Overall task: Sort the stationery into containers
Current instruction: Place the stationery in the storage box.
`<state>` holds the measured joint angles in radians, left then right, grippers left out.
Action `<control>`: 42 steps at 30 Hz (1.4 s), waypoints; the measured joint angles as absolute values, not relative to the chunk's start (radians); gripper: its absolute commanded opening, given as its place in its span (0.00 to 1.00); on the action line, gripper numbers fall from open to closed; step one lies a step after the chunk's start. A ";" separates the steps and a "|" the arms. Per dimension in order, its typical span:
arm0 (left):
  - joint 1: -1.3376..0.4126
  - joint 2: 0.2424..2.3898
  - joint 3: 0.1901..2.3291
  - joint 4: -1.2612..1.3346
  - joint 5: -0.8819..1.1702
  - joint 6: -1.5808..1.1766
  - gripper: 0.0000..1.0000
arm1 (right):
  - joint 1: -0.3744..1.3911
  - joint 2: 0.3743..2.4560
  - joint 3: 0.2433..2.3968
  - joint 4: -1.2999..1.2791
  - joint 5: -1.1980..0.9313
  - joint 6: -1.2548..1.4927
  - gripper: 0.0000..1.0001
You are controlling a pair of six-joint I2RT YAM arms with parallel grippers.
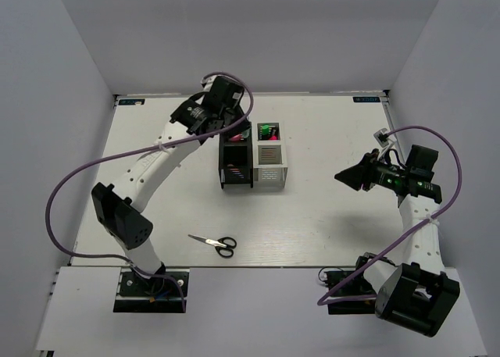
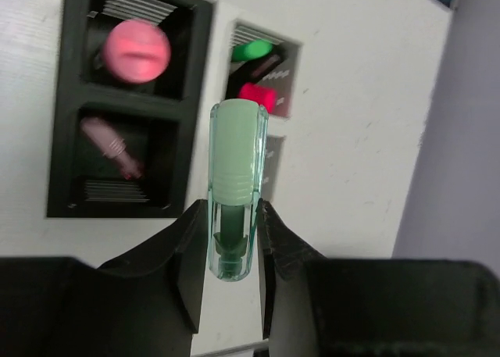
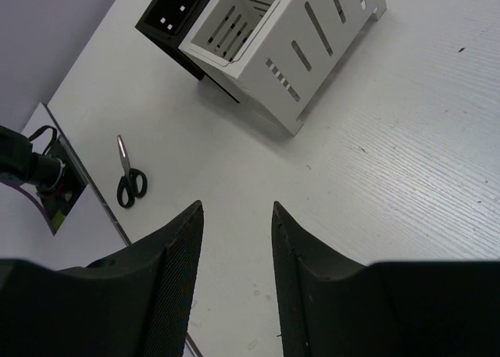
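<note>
Pale green capsule (image 2: 237, 162), light, smooth plastic, probably slippery: the left gripper (image 2: 231, 244) has its jaws clamped on the lower end, above the containers (image 2: 200, 60). Right gripper (image 3: 234, 248) jaws apart, empty.

A robotics lab cell: plain pale walls (image 1: 258, 29) enclose a white table (image 1: 336, 216), two robot arms (image 1: 148, 169) bolted at the frame's bottom.
</note>
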<state>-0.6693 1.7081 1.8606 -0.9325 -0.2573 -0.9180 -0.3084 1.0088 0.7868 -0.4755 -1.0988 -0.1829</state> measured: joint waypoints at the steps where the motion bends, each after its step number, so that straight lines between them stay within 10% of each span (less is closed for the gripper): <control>1: -0.648 1.705 1.844 -0.939 -0.222 -0.918 0.00 | -0.308 1.009 0.787 -0.476 -1.102 -0.183 0.44; 42: -0.466 1.742 1.607 -1.003 0.142 -1.145 0.00 | -0.345 1.010 0.786 -0.475 -1.127 -0.183 0.44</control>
<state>-0.4656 1.7420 1.6070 -1.0027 0.1425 -1.1446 -0.3450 1.0096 0.7864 -0.4751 -1.1267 -0.1829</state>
